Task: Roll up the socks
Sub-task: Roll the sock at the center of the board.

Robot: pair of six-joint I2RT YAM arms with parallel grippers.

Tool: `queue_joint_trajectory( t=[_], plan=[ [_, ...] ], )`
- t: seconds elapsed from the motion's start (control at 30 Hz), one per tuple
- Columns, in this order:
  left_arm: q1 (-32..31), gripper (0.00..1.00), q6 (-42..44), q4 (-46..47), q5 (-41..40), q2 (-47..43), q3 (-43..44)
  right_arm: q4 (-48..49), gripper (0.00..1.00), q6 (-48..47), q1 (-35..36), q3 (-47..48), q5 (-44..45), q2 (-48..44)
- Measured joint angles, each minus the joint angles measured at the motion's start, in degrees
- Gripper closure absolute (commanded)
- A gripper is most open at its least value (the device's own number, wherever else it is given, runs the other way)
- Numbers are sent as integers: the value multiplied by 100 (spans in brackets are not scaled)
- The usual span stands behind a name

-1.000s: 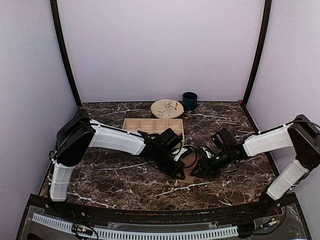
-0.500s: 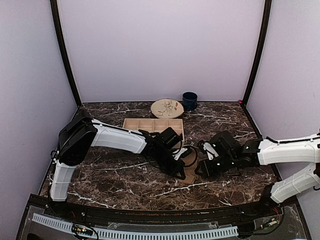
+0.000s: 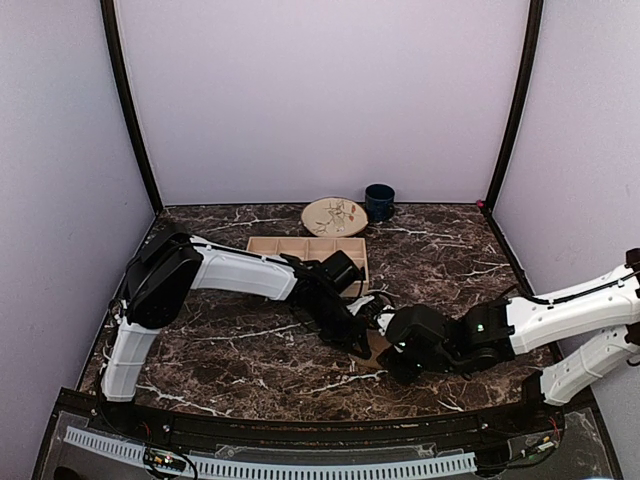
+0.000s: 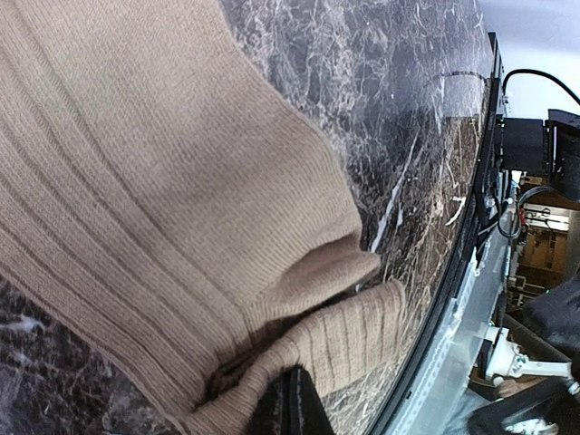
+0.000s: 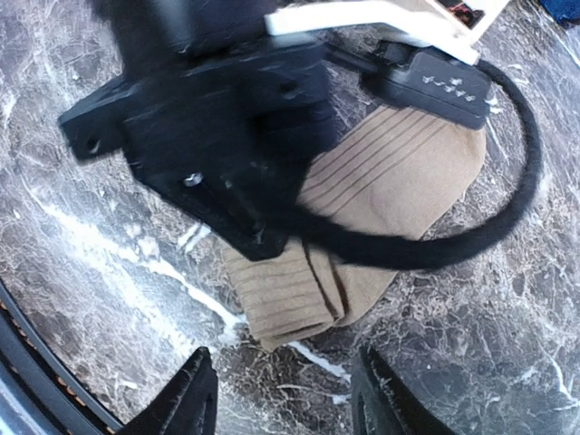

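Top external view: the tan sock lies on the dark marble table near the front centre, mostly hidden under both arms. Over it, the left gripper has its fingers together, pinching a bunched fold at the sock's ribbed cuff (the left wrist view shows the knit puckering against one dark finger). Just beside it, the right gripper hovers with its fingers apart and nothing between them, the sock's folded end lying just beyond their tips. Behind them stands a divided wooden tray; what its compartments hold cannot be made out. Farther back sit a patterned plate and a blue mug, its inside out of sight.
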Motion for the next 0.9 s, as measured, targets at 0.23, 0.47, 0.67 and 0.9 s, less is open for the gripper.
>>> queue_joint_trajectory(
  t=[0.23, 0.47, 0.67, 0.9],
  plan=[
    [76, 100, -57, -151, 302, 96, 103, -44, 43, -378, 267, 149, 363, 636],
    [120, 100, -57, -273, 525, 179, 179, 61, 42, -671, 275, 149, 409, 1025],
    [144, 100, -57, -365, 667, 227, 227, 201, 41, -861, 275, 149, 426, 1185],
    [162, 100, -52, -470, 776, 269, 280, 323, 42, -1010, 275, 210, 483, 1408]
  ],
)
